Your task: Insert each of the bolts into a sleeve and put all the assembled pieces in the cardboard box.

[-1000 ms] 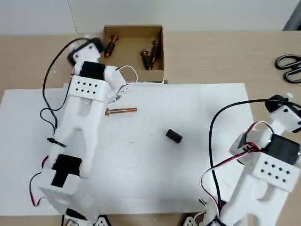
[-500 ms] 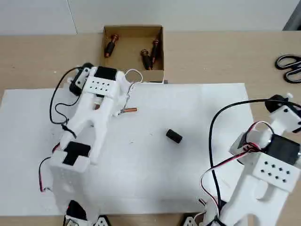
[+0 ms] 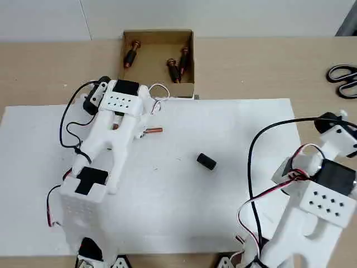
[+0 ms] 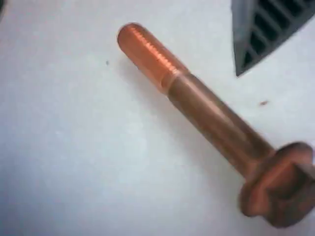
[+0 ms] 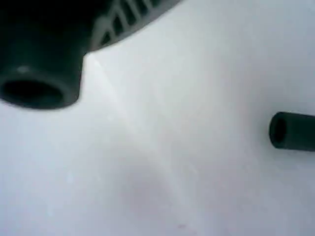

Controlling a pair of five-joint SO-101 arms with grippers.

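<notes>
Lying flat: threaded copper bolt (image 4: 206, 110), hex head.

Setting: small robotics bench, lab or maker-workshop type. Evidence: 2 white plastic arms, left arm (image 3: 106, 145) and right arm (image 3: 312, 215), stand at the near edge of a light wooden table (image 3: 251, 67), with servo cables (image 3: 251, 162) exposed and looping loose. A white sheet (image 3: 223, 212) covers the work area. Scissors (image 3: 343, 80) lie on bare wood at the right edge. An open cardboard box (image 3: 158, 34) sits beyond the sheet. A plain pale wall (image 3: 223, 17) stands behind.
</notes>
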